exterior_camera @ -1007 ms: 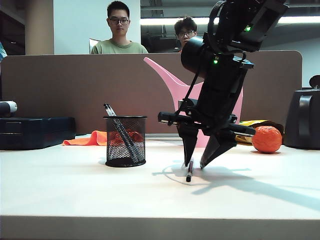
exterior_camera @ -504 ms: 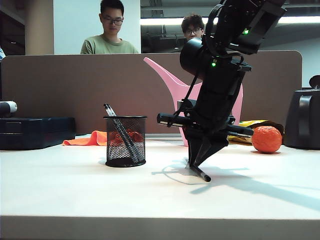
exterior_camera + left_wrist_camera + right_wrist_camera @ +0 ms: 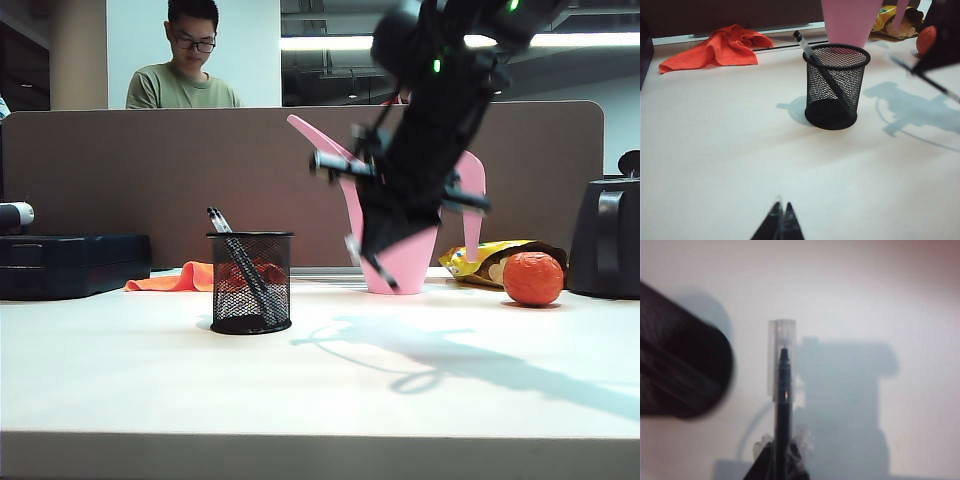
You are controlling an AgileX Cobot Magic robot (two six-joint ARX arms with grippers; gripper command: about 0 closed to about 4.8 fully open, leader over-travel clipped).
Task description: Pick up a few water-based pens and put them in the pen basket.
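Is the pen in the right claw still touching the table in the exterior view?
No, the right claw holds the pen in the air in front of the pink watering can, well above the table.

Pen basket (image 3: 251, 282) on the table (image 3: 300, 400), left of centre, one pen (image 3: 240, 268) inside. Right gripper (image 3: 372, 262) airborne right of it, clamping a second pen (image 3: 783, 405). Watering can (image 3: 400, 255) behind. Left gripper (image 3: 780, 226) low, nearer than the basket.

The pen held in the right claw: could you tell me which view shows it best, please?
The right wrist view: pen fills the centre, clear cap visible. Exterior view shows only a slanted sliver under the right claw; left wrist view, a thin streak.
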